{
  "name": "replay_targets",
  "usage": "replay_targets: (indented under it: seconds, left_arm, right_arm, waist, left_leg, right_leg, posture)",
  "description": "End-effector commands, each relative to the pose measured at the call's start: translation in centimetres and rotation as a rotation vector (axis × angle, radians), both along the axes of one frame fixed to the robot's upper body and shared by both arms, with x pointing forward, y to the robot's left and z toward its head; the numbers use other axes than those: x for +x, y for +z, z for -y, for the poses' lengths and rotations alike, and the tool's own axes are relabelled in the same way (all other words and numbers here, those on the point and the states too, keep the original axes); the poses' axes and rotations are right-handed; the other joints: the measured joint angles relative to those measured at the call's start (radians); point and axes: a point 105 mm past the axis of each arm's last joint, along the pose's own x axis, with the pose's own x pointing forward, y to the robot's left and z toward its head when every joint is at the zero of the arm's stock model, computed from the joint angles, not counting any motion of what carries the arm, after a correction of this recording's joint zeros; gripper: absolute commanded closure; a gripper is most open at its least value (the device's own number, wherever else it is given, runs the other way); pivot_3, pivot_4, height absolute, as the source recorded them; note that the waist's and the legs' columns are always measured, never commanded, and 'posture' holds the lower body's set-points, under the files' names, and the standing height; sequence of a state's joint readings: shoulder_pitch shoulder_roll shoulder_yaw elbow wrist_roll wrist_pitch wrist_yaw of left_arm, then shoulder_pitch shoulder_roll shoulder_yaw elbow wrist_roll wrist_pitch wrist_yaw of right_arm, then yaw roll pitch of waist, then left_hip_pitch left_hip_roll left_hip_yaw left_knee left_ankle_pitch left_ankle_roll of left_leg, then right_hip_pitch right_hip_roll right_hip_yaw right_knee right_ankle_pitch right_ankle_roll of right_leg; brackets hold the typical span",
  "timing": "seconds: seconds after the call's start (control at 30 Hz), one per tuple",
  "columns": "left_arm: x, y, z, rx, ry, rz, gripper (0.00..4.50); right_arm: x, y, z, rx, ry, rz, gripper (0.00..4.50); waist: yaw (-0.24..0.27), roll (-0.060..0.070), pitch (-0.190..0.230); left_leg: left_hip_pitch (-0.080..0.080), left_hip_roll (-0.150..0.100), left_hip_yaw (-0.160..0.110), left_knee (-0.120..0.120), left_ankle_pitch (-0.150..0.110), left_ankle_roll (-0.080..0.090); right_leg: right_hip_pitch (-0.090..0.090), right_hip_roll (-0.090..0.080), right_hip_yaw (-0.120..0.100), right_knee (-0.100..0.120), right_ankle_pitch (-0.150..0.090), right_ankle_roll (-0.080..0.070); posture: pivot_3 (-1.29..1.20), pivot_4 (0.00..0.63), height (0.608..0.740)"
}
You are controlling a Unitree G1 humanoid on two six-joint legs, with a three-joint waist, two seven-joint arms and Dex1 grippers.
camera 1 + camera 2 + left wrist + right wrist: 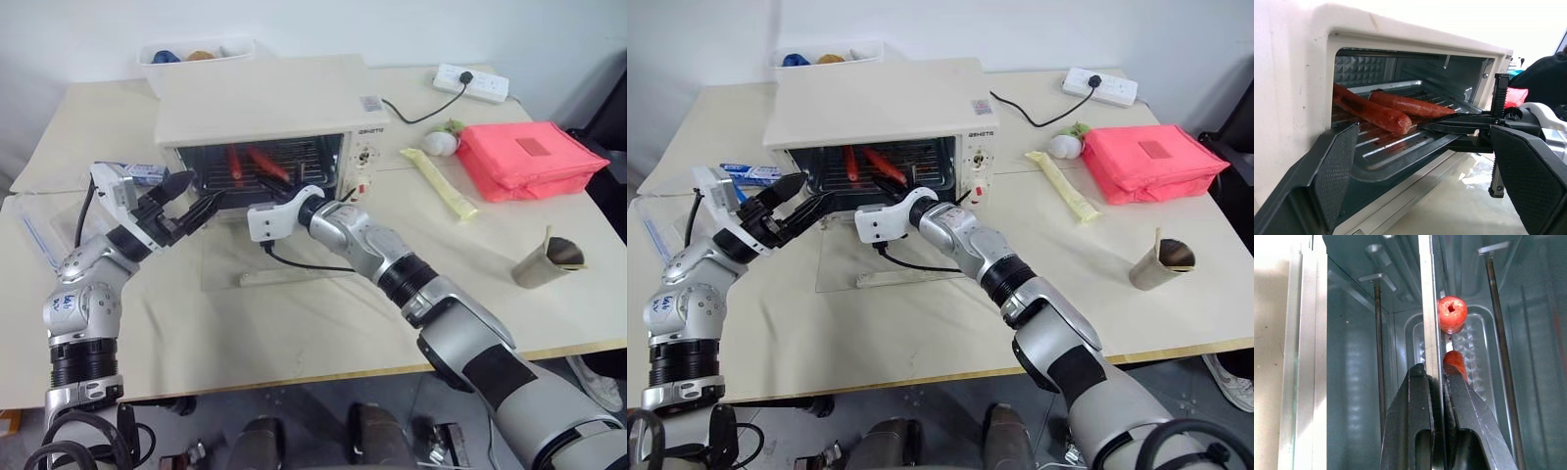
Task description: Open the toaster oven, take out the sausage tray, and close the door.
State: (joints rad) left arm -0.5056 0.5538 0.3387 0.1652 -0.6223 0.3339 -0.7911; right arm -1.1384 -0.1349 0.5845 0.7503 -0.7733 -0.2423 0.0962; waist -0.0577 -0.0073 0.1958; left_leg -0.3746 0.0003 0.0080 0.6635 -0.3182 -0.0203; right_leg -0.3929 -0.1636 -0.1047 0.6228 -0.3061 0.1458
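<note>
In the lower right of the head view my right arm runs diagonally up toward centre frame, forearm stretched, wrist level, its gripper (257, 204) reaching into the mouth of the toaster oven (257, 103). Its fingers (1418, 396) are pressed together on the front rim of the sausage tray (1400, 147), pinching the thin metal edge between them. At left of frame my left arm rises with the elbow bent, and the left gripper (191, 198) hovers at the oven's left front corner with fingers spread wide, touching nothing. The door (279, 259) lies folded down flat on the table (294, 333) in front of the oven. Farther in, the tray sits inside the cavity with two red sausages (266, 164) on it.
</note>
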Motion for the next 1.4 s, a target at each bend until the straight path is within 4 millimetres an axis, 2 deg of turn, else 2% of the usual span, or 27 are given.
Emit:
replay_targets:
  seconds: [0.03, 0.27, 0.43, 0.53, 0.77, 0.9, 1.17, 1.33, 1.4]
  left_arm:
    - [0.1, 1.9, -0.9, 0.003, 0.031, 0.056, 0.00]
    - [0.6, 2.0, -0.7, 0.001, 0.020, 0.044, 0.00]
    - [0.8, 1.7, -0.8, -0.010, 0.013, 0.017, 0.00]
    - [0.6, 0.9, -0.9, -0.023, 0.001, -0.044, 0.00]
    - [0.3, 0.2, -0.9, -0.077, -0.008, -0.135, 0.00]
    - [-0.1, -0.3, -1.1, -0.130, -0.005, -0.258, 0.00]
    - [-4.0, -1.4, -1.5, -0.309, -0.124, -0.568, 0.00]
    - [-4.6, -1.2, -0.8, -0.400, -0.178, -0.629, 0.00]
    - [-4.2, -1.9, -0.5, -0.433, -0.167, -0.676, 0.00]
  right_arm:
    - [-1.8, 2.4, -0.8, 0.058, 0.094, 0.063, 4.47]
    - [-3.7, 0.9, 0.5, 0.053, 0.145, -0.004, 4.47]
    - [-4.8, -0.5, 2.3, 0.021, 0.144, 0.008, 4.47]
    - [-5.9, -1.0, 4.0, -0.006, 0.160, 0.037, 4.47]
    - [-7.8, -1.3, 6.2, -0.006, 0.175, 0.064, 4.47]
    - [-8.6, -1.5, 7.3, -0.013, 0.170, 0.072, 4.47]
    - [-9.8, -1.8, 7.4, -0.015, 0.187, 0.070, 4.47]
    - [-9.7, -1.5, 6.9, -0.012, 0.199, 0.075, 4.47]
    - [-9.6, -1.0, 6.7, -0.015, 0.216, 0.086, 4.47]
  waist:
    - [0.002, 0.000, 0.000]
    - [0.015, 0.000, 0.000]
    - [0.028, -0.001, 0.000]
    - [0.032, -0.001, -0.001]
    - [0.029, -0.002, 0.000]
    - [0.033, -0.002, 0.000]
    - [0.032, -0.003, 0.001]
    - [0.032, -0.004, 0.001]
    - [0.032, -0.004, 0.001]
  left_leg:
    - [0.000, 0.000, 0.000, 0.000, 0.000, 0.000]
    - [-0.001, -0.001, -0.001, 0.001, 0.000, 0.000]
    - [-0.001, -0.001, 0.000, 0.001, 0.000, 0.000]
    - [-0.001, -0.001, 0.000, 0.001, 0.000, 0.000]
    - [-0.001, 0.000, 0.001, 0.002, 0.000, 0.000]
    - [-0.001, -0.001, 0.001, 0.002, 0.000, 0.000]
    - [-0.001, 0.000, -0.001, 0.001, 0.000, 0.000]
    - [-0.001, 0.000, -0.001, 0.002, 0.000, 0.000]
    - [0.000, 0.000, -0.001, 0.002, 0.000, 0.000]
  right_leg:
    - [0.000, 0.000, 0.000, 0.000, 0.000, 0.000]
    - [0.000, 0.000, -0.001, 0.000, 0.000, 0.000]
    - [0.000, 0.000, 0.000, -0.001, 0.000, 0.000]
    - [0.000, 0.000, 0.000, -0.001, 0.000, 0.000]
    - [0.000, 0.000, 0.000, -0.001, 0.000, 0.000]
    - [0.001, 0.000, 0.000, -0.001, 0.000, 0.000]
    - [0.001, -0.001, 0.000, -0.001, 0.000, 0.000]
    - [0.001, -0.001, 0.000, -0.001, 0.000, 0.000]
    - [0.001, -0.001, 0.000, -0.001, 0.000, 0.000]
  posture:
    - [0.00, 0.150, 0.740]
    - [0.00, 0.150, 0.740]
    - [0.00, 0.150, 0.740]
    - [0.00, 0.150, 0.740]
    - [0.00, 0.150, 0.740]
    - [0.00, 0.150, 0.740]
    - [0.00, 0.150, 0.740]
    - [0.00, 0.150, 0.740]
    - [0.00, 0.150, 0.740]
